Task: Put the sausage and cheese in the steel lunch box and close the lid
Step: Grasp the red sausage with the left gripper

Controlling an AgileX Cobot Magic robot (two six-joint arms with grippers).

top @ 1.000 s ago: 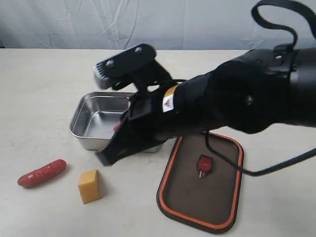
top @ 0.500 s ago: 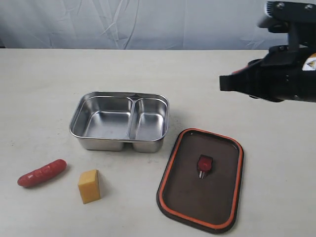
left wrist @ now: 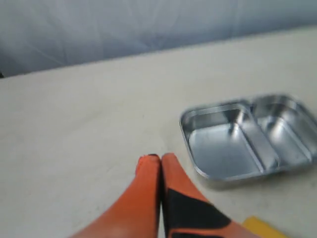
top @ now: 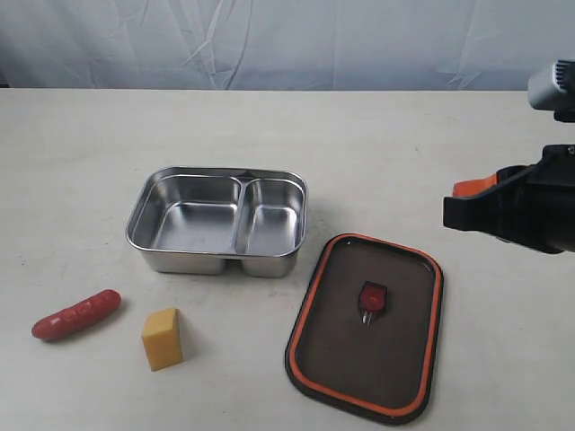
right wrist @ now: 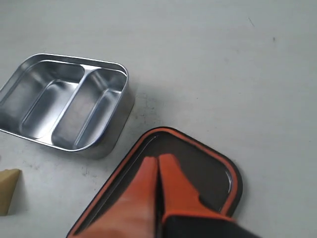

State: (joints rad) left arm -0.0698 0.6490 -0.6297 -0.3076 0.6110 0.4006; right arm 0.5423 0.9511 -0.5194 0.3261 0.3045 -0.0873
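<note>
The steel lunch box sits open and empty mid-table, with its larger compartment on the left. In front of it to the left lie the red-pink sausage and the yellow cheese. The dark lid with its orange rim lies flat to the box's right, its red valve facing up. At the right edge my right gripper hangs shut and empty; its wrist view shows the gripper above the lid. My left gripper is shut and empty outside the exterior view. The cheese shows as a corner.
A pale cloth backdrop closes off the far edge of the beige table. The right wrist view also takes in the lunch box and a corner of the cheese.
The right arm, which stretched across the lunch box a second ago, has swung back to the right edge of the exterior view. Sausage, cheese, box and lid have not moved.
</note>
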